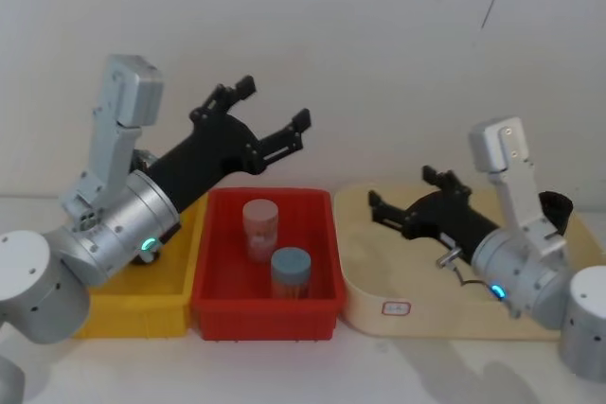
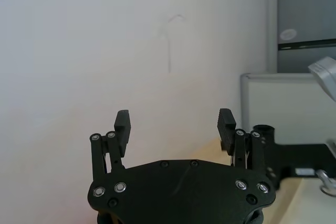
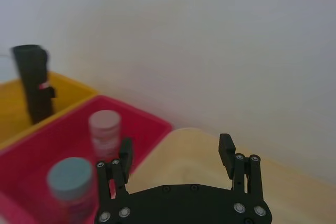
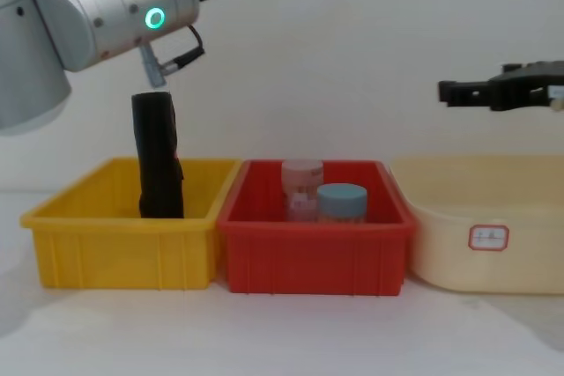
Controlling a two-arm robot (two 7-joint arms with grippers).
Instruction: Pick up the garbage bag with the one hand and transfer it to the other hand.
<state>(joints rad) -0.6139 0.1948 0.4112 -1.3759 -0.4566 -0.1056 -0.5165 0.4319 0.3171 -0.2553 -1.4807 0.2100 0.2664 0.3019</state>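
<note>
The garbage bag (image 4: 159, 158), a tall black crinkly roll with a small red mark, stands upright in the yellow bin (image 4: 123, 239). It also appears far off in the right wrist view as the bag (image 3: 32, 82). My left gripper (image 1: 275, 103) is open and empty, raised well above the bins and pointing toward the wall; its fingers (image 2: 122, 121) stand wide apart. The left arm hides the bag in the head view. My right gripper (image 1: 401, 188) hovers open and empty over the beige tray (image 1: 417, 281), aimed toward the red bin; it also shows as the gripper (image 3: 176, 153) and the gripper (image 4: 463, 92).
A red bin (image 1: 222, 305) between yellow bin and tray holds a pink-lidded jar (image 1: 260, 226) and a blue-lidded jar (image 1: 291, 270). A black object (image 1: 559, 203) sits at the tray's far right, behind the right arm. A white wall stands close behind everything.
</note>
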